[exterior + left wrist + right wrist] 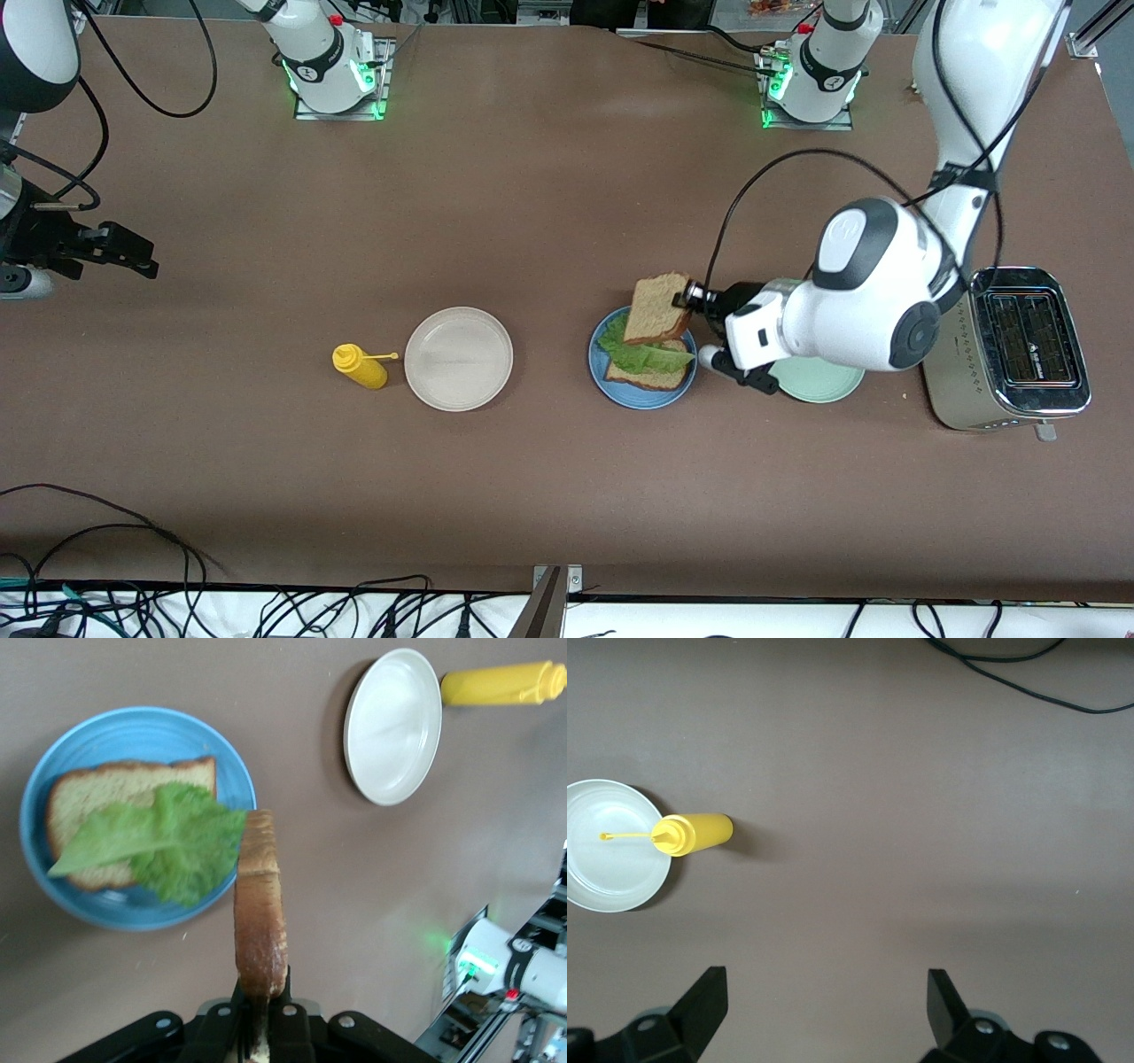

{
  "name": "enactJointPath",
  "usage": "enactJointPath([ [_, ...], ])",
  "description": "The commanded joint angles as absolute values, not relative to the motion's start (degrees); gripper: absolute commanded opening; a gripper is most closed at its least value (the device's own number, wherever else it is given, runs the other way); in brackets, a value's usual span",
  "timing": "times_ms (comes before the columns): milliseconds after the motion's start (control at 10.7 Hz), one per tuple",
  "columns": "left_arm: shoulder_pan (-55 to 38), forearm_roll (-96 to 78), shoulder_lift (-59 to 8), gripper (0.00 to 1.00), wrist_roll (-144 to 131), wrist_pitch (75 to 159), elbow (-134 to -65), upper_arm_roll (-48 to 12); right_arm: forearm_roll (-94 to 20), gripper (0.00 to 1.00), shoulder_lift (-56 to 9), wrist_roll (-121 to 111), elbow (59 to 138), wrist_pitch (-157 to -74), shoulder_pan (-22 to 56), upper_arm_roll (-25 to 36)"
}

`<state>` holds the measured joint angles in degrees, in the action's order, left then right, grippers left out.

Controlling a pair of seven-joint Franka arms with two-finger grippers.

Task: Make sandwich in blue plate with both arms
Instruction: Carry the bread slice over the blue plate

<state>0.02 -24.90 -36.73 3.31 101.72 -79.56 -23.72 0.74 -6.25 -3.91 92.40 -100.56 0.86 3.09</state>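
The sandwich's lower slice (654,376) and lettuce (645,354) lie on the blue plate (620,390); over it the left claw (684,298) pinches the top slice (657,307) by 1 edge, so it may, seemingly, land skewed. The right claw (133,257) waits spread over bare counter (567,177).

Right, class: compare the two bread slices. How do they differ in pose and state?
The held bread slice hangs over the blue plate, clamped at its edge by the left gripper; the bottom bread slice lies flat on the plate. The held slice is bare; the bottom one carries lettuce. Both are brown and square.
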Motion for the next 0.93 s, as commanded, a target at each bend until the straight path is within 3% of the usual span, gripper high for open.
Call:
enactJointPath([
  [0, -1.1, -28.4, -43.5, 0.00, 8.5, 105.6, -76.6, -23.7, 0.9, 1.00, -6.0, -3.4, 91.9, -99.8, 0.6, 3.0],
  [744, 2.1, -36.9, -51.2, 0.00, 23.3, 105.7, -77.6, -23.2, 0.9, 1.00, -6.0, -3.4, 91.9, -99.8, 0.7, 3.0],
  [838, 2.4, -36.7, -51.2, 0.08, 23.6, 105.7, -77.6, -23.2, 0.9, 1.00, -6.0, -3.5, 91.9, -99.8, 0.7, 3.0],
])
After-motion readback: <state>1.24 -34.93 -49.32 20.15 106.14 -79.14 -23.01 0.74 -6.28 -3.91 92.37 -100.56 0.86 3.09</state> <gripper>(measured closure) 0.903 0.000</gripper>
